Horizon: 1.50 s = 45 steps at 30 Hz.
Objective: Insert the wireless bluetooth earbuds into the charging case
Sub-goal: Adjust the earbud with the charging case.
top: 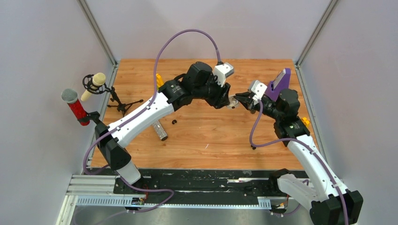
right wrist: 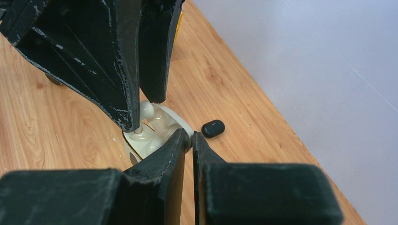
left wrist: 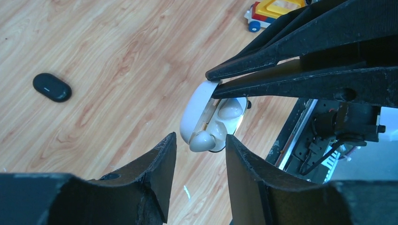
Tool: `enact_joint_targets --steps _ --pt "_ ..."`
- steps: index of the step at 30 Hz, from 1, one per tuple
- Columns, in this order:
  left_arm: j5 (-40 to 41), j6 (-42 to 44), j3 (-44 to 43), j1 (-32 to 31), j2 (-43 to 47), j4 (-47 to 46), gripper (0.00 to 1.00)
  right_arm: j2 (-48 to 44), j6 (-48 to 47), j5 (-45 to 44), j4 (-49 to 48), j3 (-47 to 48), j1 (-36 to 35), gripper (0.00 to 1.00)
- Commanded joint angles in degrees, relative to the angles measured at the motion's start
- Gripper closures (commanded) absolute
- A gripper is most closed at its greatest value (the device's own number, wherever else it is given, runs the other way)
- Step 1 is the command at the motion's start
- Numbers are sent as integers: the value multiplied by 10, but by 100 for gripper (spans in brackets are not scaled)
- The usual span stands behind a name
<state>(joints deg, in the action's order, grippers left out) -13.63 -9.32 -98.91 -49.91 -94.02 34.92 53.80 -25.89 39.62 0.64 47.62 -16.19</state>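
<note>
The right fingers (right wrist: 165,159) pinch the white charging case (left wrist: 192,110) by its lid; the left fingers (left wrist: 159,161), apart, straddle a white earbud (left wrist: 202,141) at their tips.

No text, brand, number or sign can be read in any view. The small black oval pebble-shaped case (left wrist: 51,87) lies well apart from the parted jaws of the left gripper (left wrist: 201,137), to their upper left in the left wrist view. It carries a short pale mark on its top, too small to read. The glossy white clamshell charging case (left wrist: 197,110), its lid pinched between the jaws of the right gripper (left wrist: 212,83), shows a dark oval spot on its outer shell.
</note>
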Motion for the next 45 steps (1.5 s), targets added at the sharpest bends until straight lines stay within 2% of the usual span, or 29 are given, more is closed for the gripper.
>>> enact_joint_targets --steps 1,22,38,45 --pt "-8 -13 -27 -4 1 -13 50 -12 -10 12 -12 5 3 100" --pt "18 0 -20 -3 15 -7 58 -10 -13 2 -17 2 3 100" --pt "21 6 -47 -3 26 9 54 -6 -10 -16 -28 -2 2 100" --pt "7 -8 -36 -6 27 9 57 -5 -10 -27 -34 -3 2 100"
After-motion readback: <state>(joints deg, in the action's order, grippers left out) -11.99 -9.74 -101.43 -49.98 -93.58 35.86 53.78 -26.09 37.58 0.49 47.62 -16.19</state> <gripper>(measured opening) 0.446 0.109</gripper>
